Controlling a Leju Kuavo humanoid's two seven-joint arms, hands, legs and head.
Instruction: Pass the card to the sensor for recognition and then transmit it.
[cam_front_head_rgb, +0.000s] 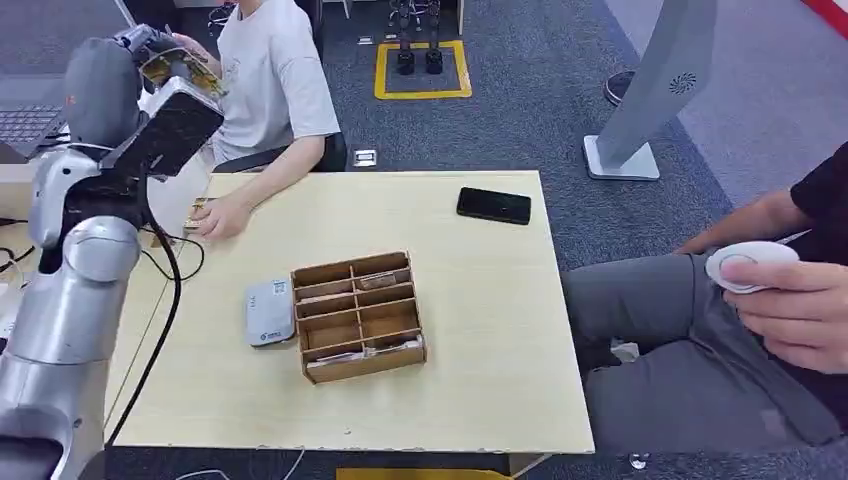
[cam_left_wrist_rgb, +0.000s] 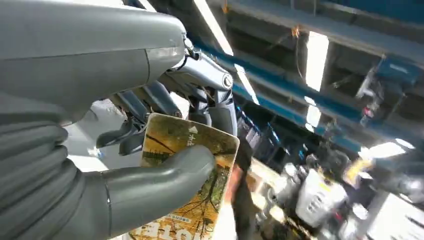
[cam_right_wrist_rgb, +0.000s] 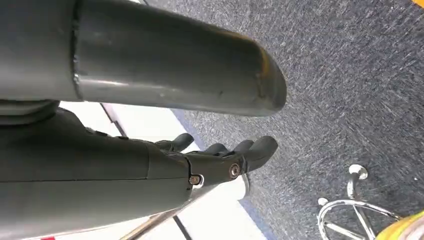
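My left hand (cam_front_head_rgb: 160, 55) is raised high at the far left, beside a seated person in a white shirt (cam_front_head_rgb: 275, 80). It pinches a card (cam_front_head_rgb: 186, 70) with an autumn-tree print. Up close, the thumb of the left hand (cam_left_wrist_rgb: 150, 187) presses the card (cam_left_wrist_rgb: 175, 132) against the dark fingers behind it. The flat grey-white sensor (cam_front_head_rgb: 269, 311) lies on the table, left of the wooden box, well below the card. My right hand (cam_right_wrist_rgb: 225, 155) hangs over grey carpet, fingers loosely extended and holding nothing.
A wooden divided box (cam_front_head_rgb: 358, 315) stands mid-table with cards in some slots. A black phone (cam_front_head_rgb: 494, 205) lies at the far right. The seated person's hand (cam_front_head_rgb: 222, 216) rests on the table's (cam_front_head_rgb: 480, 380) far left corner. Another person at right holds a white round device (cam_front_head_rgb: 750, 265).
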